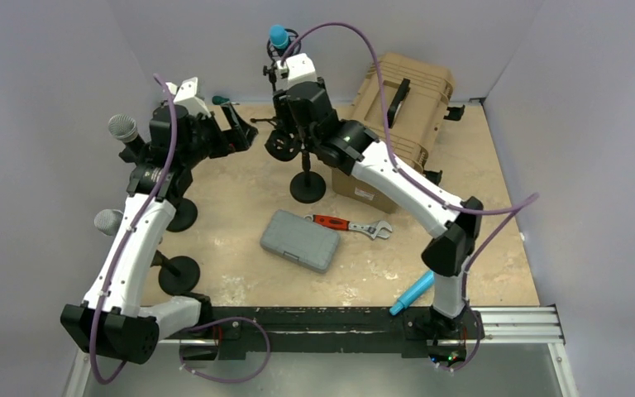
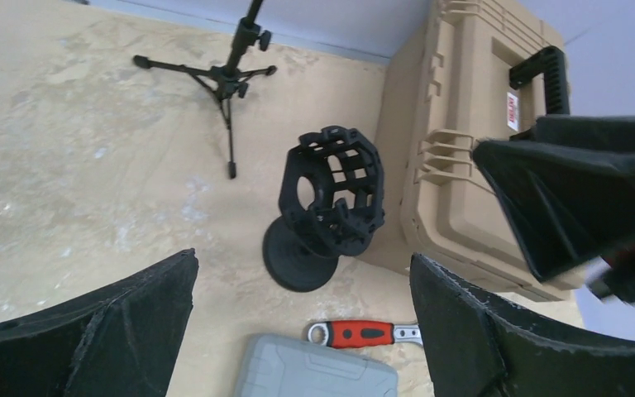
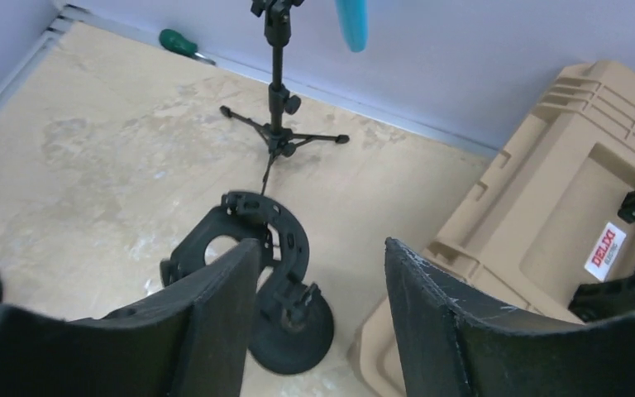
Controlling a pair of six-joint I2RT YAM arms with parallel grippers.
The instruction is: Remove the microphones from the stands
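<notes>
Beige tabletop seen from above: a blue foam-capped microphone [image 1: 279,37] stands upright in a thin black tripod stand [image 1: 269,71] by the back wall. The right gripper [image 1: 285,147] hovers below it, and the left gripper [image 1: 240,131] is close by. Left wrist view: its jaws are spread wide and hold nothing. Right wrist view: its jaws are also apart and empty (only the microphone's blue tip shows, top edge). The next move is probably to rise, grip the body squarely and lift along the clip's axis so the tripod does not tip.
</notes>
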